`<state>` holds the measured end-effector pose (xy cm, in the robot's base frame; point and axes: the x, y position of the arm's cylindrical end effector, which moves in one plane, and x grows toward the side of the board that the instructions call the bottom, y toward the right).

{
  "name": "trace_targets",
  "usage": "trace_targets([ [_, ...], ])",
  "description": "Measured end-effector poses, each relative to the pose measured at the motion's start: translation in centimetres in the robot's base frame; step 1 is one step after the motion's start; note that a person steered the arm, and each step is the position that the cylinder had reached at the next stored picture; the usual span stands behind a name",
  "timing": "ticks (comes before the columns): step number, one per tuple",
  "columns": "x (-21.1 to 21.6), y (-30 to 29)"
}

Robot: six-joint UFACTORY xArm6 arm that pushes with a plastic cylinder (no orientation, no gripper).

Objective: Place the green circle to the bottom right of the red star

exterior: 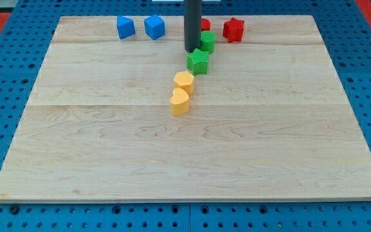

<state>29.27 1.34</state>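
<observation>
The green circle sits near the view's top centre, just left and below the red star. My tip is right beside the green circle's left side, touching or nearly so. A green star lies just below the circle and below-right of the tip. Another red block is partly hidden behind the rod, above the green circle.
Two blue blocks sit at the top left of the wooden board. A yellow hexagon and a yellow heart lie below the green star, near the board's centre.
</observation>
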Motion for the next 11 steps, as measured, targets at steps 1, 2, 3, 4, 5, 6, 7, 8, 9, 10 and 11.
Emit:
trace_targets([
  [1, 1.4, -2.6],
  [2, 0.8, -6.1],
  [3, -1.9, -5.7],
  [4, -3.1, -5.3],
  [5, -2.4, -2.7],
  [6, -2.0, 0.2],
  [7, -2.2, 4.9],
  [8, -0.8, 7.1],
  [9, 1.6, 7.9],
  [10, 2.2, 9.2],
  [11, 1.2, 10.9],
])
